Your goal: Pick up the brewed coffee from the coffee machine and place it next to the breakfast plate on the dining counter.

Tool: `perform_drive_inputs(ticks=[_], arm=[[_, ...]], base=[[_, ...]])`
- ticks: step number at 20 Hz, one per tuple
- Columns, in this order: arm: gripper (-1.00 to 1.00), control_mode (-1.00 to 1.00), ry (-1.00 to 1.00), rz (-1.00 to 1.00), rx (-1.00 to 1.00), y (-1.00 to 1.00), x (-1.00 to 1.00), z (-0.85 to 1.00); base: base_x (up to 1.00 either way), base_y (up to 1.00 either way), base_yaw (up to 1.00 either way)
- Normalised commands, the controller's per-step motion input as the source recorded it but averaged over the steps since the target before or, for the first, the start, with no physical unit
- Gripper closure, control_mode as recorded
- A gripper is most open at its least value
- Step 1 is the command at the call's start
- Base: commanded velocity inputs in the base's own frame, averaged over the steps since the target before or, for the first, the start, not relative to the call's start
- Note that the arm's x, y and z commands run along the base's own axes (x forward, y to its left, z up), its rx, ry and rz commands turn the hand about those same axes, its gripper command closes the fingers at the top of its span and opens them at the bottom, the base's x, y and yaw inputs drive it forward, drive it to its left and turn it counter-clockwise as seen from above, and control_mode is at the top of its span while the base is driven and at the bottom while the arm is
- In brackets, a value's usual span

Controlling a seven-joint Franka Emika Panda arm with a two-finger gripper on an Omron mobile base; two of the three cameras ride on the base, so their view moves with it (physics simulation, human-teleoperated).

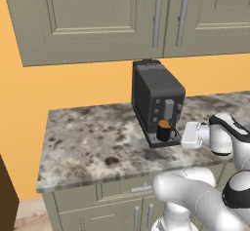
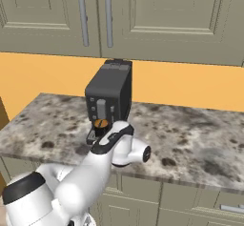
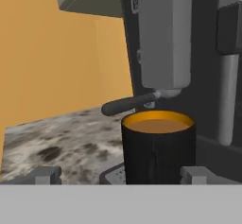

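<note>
The brewed coffee (image 1: 163, 130) is a small black mug with brown-orange liquid. It stands on the drip tray of the dark grey coffee machine (image 1: 156, 93), under the spout. My gripper (image 1: 177, 136) reaches in level from the right, right at the mug. In the hand view the mug (image 3: 158, 147) stands close in front, between my open gripper (image 3: 122, 176) fingertips and nearer the right one (image 3: 197, 175); nothing is gripped. From the right base view the mug (image 2: 100, 124) and machine (image 2: 112, 87) show above my forearm. The breakfast plate and dining counter are out of view.
The machine stands on a mottled marble wall counter (image 1: 88, 137) against an orange wall, under olive-grey upper cabinets (image 1: 97, 15). A dark lever (image 3: 127, 106) juts from the machine's left side above the mug. Bare counter (image 2: 190, 129) lies on both sides of the machine.
</note>
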Motion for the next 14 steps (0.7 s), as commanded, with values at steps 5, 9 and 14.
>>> perform_drive_inputs(ticks=[5,9,14], arm=[[-1.00,-1.00,0.00,0.04,0.03,-0.10,0.33,-0.25],[-1.00,-1.00,0.00,0.04,0.02,-0.07,0.33,-0.23],[1.00,-1.00,0.00,0.05,0.00,0.00,0.21,-0.17]], base=[[0.00,0.00,0.00],[0.00,0.00,0.00],[0.00,0.00,0.00]])
